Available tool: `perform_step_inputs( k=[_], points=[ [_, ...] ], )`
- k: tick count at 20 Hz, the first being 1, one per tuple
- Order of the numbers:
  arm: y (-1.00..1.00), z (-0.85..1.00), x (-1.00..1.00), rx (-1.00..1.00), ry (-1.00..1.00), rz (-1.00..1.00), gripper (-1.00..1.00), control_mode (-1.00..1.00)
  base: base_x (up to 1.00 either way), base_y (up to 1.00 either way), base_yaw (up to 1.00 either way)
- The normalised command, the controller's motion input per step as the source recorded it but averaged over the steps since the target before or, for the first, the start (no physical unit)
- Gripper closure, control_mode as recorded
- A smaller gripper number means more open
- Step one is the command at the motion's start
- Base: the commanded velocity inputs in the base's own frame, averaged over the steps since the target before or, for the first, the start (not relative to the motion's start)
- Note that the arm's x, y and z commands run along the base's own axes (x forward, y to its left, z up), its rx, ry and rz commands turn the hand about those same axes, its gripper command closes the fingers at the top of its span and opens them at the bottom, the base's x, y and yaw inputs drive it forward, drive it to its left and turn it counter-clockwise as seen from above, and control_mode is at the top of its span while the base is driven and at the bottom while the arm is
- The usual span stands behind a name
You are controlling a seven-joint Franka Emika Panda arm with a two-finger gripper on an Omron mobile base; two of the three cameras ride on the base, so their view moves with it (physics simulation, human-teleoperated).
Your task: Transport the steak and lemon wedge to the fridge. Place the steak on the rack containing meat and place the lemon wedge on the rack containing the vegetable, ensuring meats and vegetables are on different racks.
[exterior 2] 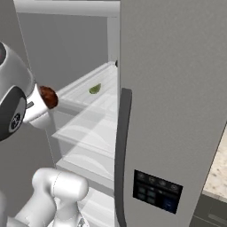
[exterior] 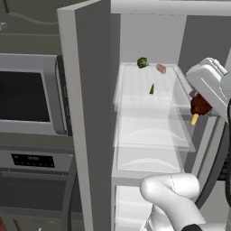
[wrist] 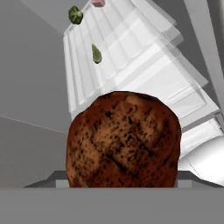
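Holding steak (exterior: 200, 105) in tool (exterior: 197, 108) outside open fridge (exterior: 90, 113); risk: lemon wedge (exterior: 152, 89), vegetable (exterior: 142, 62), meat (exterior: 161, 68) share one rack; placing steak there breaks separation.

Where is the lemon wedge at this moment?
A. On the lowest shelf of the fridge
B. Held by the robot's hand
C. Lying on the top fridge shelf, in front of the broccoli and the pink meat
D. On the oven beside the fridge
C: the lemon wedge lies on the top white shelf of the fridge, nearer the front than the broccoli and the pink meat, while the hand carries the steak.
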Motion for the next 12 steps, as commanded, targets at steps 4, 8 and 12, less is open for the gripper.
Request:
perform_step_inputs(
  k=[4,8,12],
  points=[
    [0.0,-0.04,0.86,-0.02,-0.02,0.0,1.0,-1.0,0.0,0.0,0.0],
    [0.0,-0.02,0.77,-0.1,-0.09,-0.02,1.0,-1.0,0.0,0.0,0.0],
    [-0.05,-0.16,0.52,-0.13,-0.07,-0.04,1.0,-1.0,0.0,0.0,0.0]
  ],
)
